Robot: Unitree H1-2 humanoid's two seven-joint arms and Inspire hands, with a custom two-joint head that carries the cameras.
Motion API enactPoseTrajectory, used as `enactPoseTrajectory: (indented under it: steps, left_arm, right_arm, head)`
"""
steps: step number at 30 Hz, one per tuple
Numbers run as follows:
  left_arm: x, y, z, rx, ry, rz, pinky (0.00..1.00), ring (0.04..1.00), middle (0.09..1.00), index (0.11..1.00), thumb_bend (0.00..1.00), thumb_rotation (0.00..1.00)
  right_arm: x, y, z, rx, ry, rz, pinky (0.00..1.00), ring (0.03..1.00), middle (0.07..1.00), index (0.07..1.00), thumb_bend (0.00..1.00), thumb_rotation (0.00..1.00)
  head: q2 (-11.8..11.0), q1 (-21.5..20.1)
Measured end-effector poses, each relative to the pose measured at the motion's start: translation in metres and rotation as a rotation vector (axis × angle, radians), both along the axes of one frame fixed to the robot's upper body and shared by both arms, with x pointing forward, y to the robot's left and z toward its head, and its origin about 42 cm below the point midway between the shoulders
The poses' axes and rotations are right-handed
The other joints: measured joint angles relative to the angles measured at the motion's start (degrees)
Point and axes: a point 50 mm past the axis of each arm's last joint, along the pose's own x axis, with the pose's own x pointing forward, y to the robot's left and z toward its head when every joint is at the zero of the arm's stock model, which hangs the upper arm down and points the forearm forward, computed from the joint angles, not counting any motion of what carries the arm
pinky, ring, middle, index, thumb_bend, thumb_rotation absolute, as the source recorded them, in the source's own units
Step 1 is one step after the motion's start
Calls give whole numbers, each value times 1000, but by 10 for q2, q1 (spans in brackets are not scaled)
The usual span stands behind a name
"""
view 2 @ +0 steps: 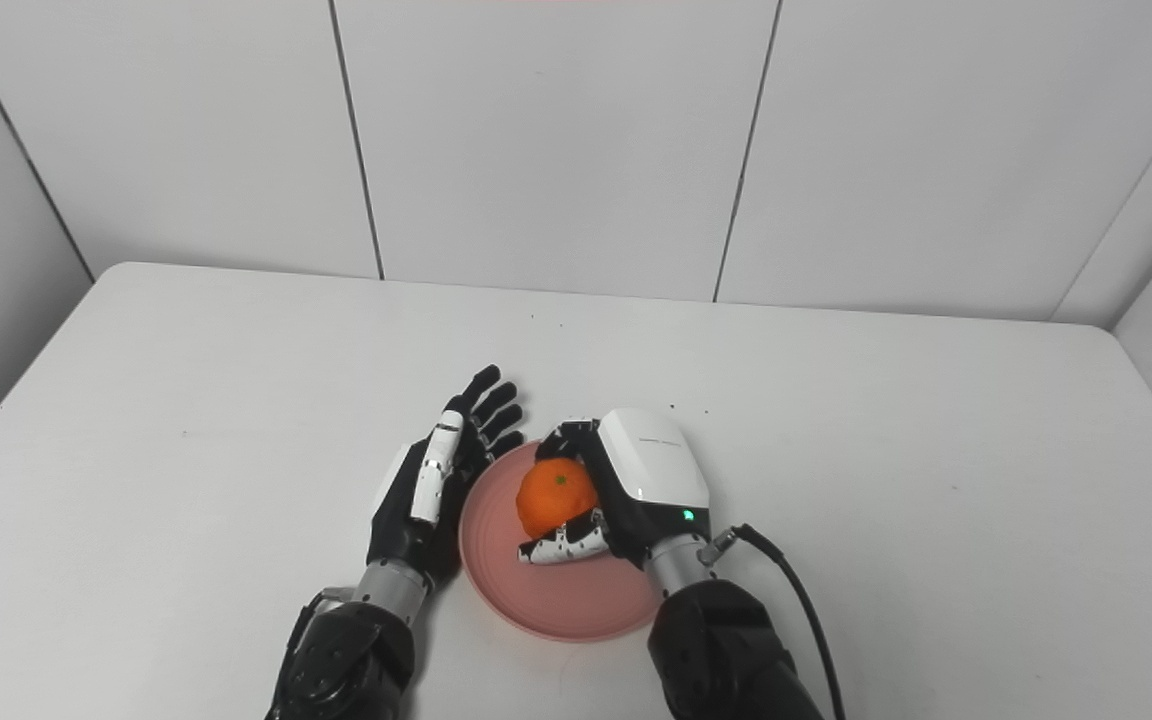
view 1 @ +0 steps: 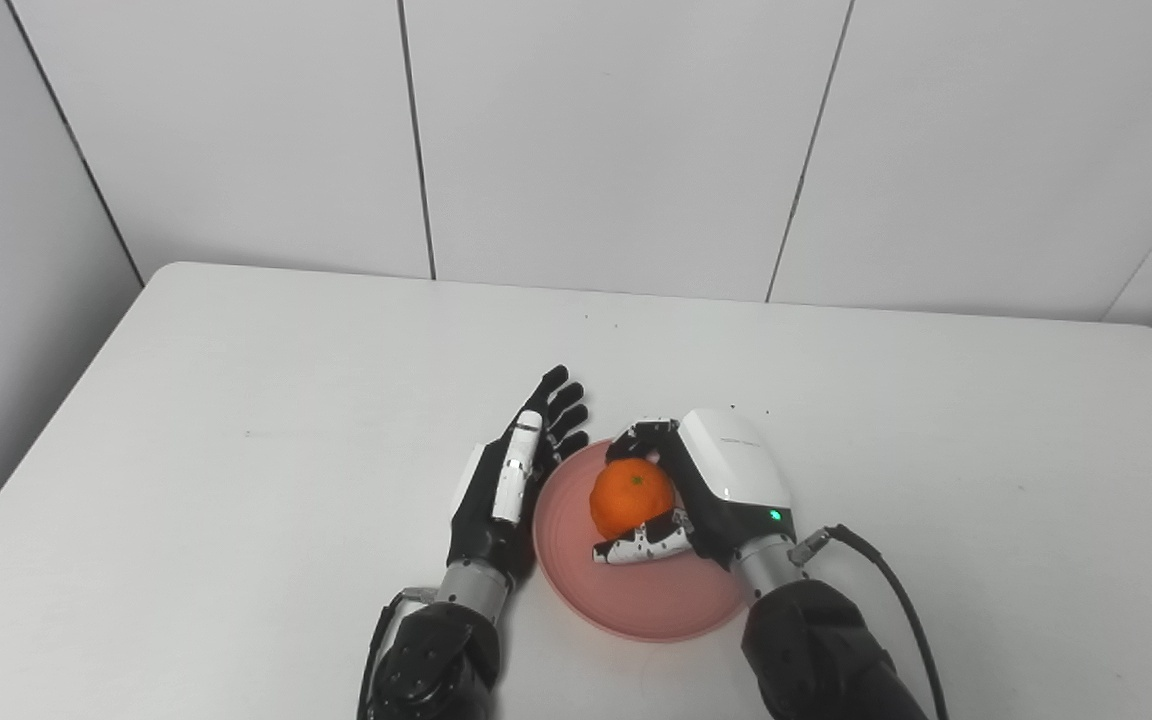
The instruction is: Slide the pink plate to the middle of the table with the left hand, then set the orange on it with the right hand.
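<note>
The pink plate (view 1: 648, 598) lies on the white table, near the front edge and about midway across. An orange (view 1: 631, 496) is over the plate's far half, with my right hand (view 1: 706, 490) shut on it, fingers curled round the far side and thumb under the near side. Whether the orange touches the plate I cannot tell. My left hand (view 1: 514, 475) stands open on edge against the plate's left rim, fingers stretched toward the back wall and holding nothing. In the right eye view the orange (view 2: 556, 497) and the plate (view 2: 546, 595) show the same way.
The white table (view 1: 236, 430) stretches wide to both sides and toward the back wall. A black cable (view 1: 891, 590) loops from my right wrist. A few small dark specks lie behind the hands.
</note>
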Motion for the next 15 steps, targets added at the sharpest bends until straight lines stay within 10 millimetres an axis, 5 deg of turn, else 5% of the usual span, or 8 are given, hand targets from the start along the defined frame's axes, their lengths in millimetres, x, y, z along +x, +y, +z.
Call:
enactPoseTrajectory:
  steps: [5, 15]
  left_arm:
    - [0, 0, 0, 1, 0, 0, 910, 931, 935, 919, 388, 1000]
    - [0, 2, 0, 4, -1, -2, 925, 938, 940, 923, 383, 1000]
  right_arm:
    - [-4, -9, 0, -4, 11, -3, 587, 699, 774, 799, 987, 444]
    - [-5, -21, 2, 25, 10, -6, 733, 814, 860, 897, 1000, 637]
  head:
    - [-2, 0]
    - [-4, -6]
